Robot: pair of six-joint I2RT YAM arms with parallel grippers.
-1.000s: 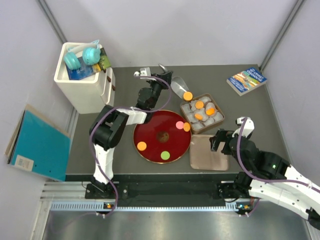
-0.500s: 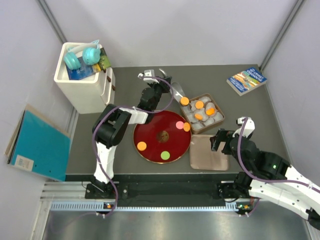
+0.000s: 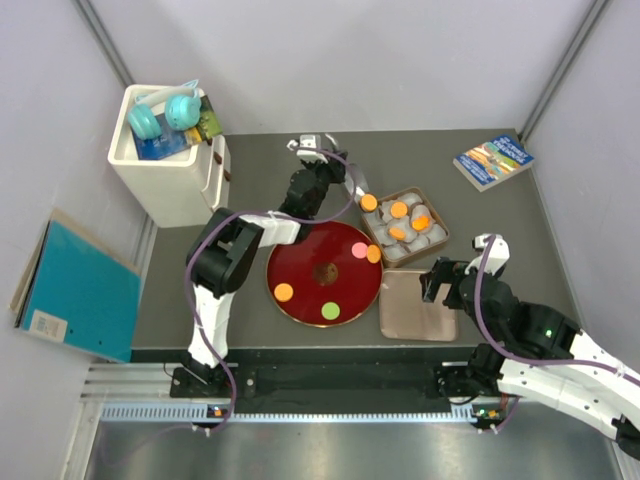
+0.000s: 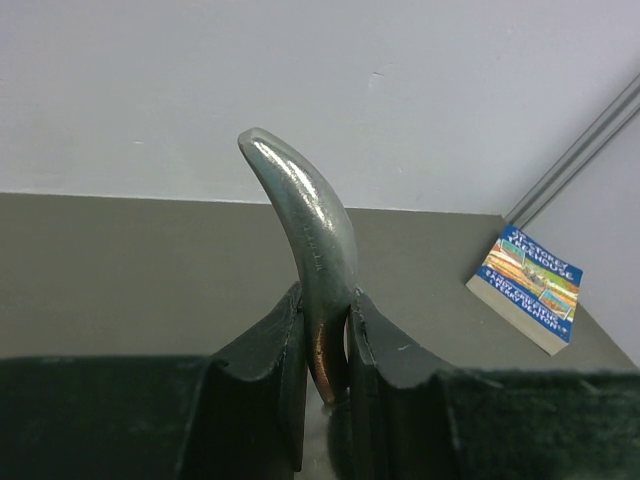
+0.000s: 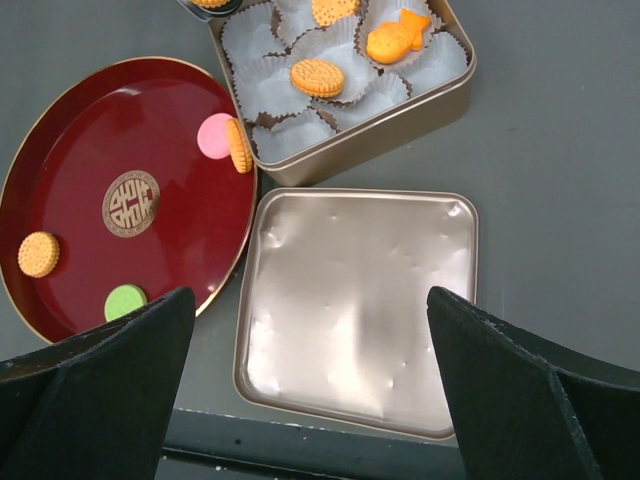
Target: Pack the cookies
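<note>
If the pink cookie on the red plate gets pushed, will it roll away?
Probably not. The pink cookie lies flat, so it should slide rather than roll. The red plate looks glossy, so the cookie may skid easily. It also looks thin, so a hard squeeze might crack it.

A book [image 4: 530,290] at the far right corner of the table [image 3: 420,160] carries white lettering on its blue cover, too small and slanted to read. The red plate [image 5: 190,130] bears a round gold emblem [image 5: 131,203] shaped like a stylised character. A white label [image 3: 45,324] on the blue folder [image 3: 85,290] is illegible.
</note>
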